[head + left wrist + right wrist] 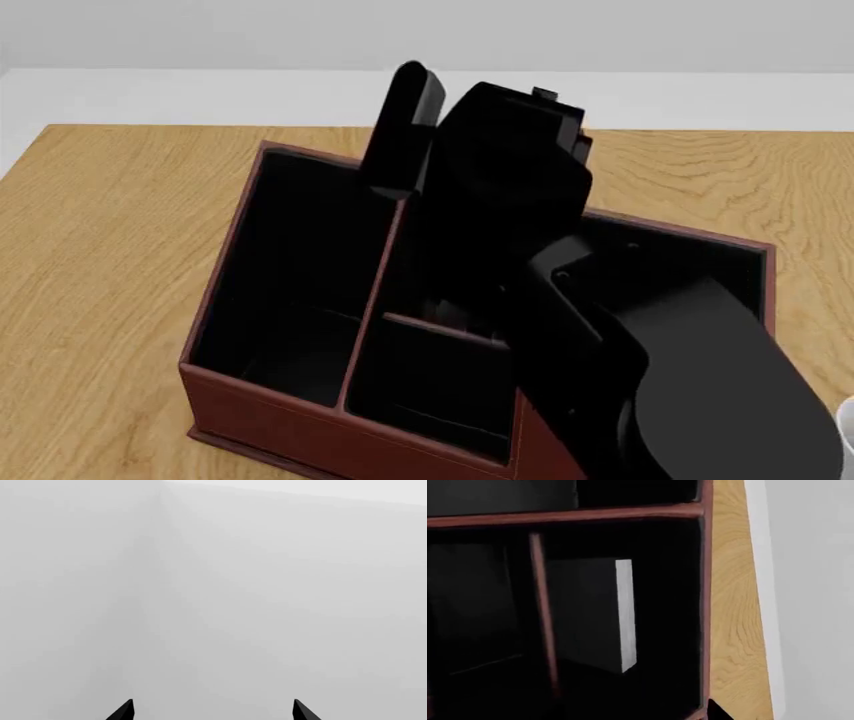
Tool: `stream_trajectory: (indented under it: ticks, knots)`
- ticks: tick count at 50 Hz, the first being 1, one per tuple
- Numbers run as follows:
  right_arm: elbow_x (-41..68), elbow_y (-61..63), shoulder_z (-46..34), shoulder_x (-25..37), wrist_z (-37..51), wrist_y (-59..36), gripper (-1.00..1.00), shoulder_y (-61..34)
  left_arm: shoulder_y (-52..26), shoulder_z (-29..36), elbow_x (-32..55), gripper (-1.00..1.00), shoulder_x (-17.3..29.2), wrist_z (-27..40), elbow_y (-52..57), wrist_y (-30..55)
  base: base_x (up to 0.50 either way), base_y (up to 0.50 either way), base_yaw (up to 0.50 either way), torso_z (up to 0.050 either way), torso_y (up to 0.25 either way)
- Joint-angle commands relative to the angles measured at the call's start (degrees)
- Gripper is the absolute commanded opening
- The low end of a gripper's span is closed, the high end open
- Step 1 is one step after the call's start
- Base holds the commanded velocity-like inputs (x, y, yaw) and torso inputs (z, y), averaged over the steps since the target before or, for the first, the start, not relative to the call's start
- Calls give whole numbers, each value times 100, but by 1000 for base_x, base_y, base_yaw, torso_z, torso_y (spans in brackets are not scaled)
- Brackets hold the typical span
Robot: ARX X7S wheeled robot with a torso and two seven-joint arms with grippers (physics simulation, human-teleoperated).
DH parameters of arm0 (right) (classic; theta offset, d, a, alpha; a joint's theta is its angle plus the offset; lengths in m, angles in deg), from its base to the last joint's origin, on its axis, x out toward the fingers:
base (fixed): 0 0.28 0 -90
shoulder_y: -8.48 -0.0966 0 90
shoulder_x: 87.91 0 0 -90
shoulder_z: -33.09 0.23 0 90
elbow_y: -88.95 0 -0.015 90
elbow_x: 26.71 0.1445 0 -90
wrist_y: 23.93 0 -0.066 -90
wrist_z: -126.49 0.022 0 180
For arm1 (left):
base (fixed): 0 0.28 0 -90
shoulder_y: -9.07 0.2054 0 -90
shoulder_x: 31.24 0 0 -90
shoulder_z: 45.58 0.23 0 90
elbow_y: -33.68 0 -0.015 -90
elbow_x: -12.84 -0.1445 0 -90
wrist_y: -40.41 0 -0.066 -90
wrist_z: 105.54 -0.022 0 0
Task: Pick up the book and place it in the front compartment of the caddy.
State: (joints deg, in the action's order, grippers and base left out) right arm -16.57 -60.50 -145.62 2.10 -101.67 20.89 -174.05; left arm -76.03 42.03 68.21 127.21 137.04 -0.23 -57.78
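Book standing inside the caddy, right arm over it

The book [594, 612] stands upright in a caddy [220, 385] compartment, white page edges showing, its long axis vertical, seemingly free of any grip. Which compartment counts as front I cannot tell from here. The right arm [694, 380] reaches over the caddy, on the wooden bench [107, 230], and is much the nearer; whether its fingers are wide or narrow cannot be told. The left gripper [213, 712] points at blank wall, fingers spread wide and empty.
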Motion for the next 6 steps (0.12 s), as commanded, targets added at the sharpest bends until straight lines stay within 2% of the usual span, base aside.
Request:
stream_trajectory:
  ticks: [1,6]
  knots:
    - [-10,34,-8,-1,32,11,100,-78,109,-98,-4,100,16,-1,18,-52,0,0,0,0,0]
    - [-11,121,-10,-1,-25,-20,100,-158,170,-142,-7,100,15,-13,19,-83,0,0,0,0,0]
